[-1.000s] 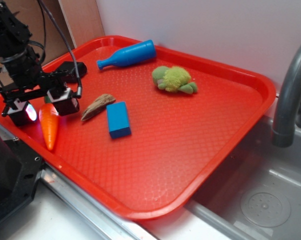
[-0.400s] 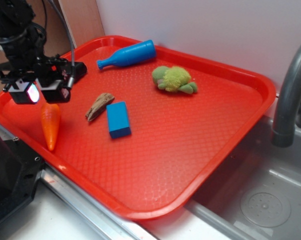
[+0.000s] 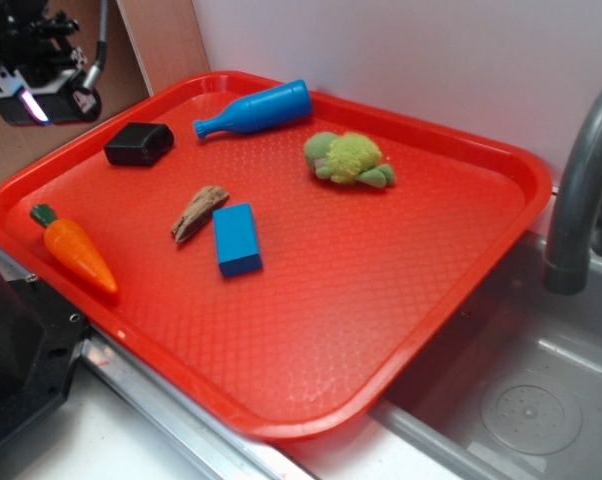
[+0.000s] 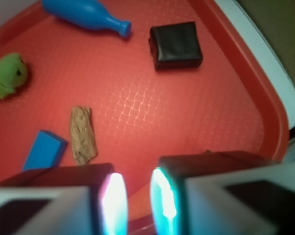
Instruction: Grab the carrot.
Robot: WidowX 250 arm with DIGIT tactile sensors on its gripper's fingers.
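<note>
A glossy orange plastic toy carrot [image 3: 78, 252] with a dark green leafy cap lies on the near left part of a red plastic tray [image 3: 381, 330], close to the tray's near left rim. Its green end points to the far left and its tapered tip to the near right. Nothing touches it.

The black robot gripper [image 3: 43, 98] hangs above the far left corner of the tray, well apart from the carrot and raised off the surface. In the wrist view its two fingers [image 4: 113, 203] stand close to each other with only a narrow gap between the glowing pads, and they hold nothing.

A small black rectangular block [image 3: 139, 143] sits on the far left of the tray, just below the gripper in the exterior view. To its right a blue plastic bottle [image 3: 254, 109] lies on its side by the far rim, neck pointing left. A fuzzy green plush toy [image 3: 349, 159] rests further right. Near the tray's middle a brown piece of wood [image 3: 199, 212] lies just beside a blue rectangular block [image 3: 236, 239]. At the right edge a grey curved faucet [image 3: 579, 180] rises over a grey metal sink [image 3: 521, 390].
</note>
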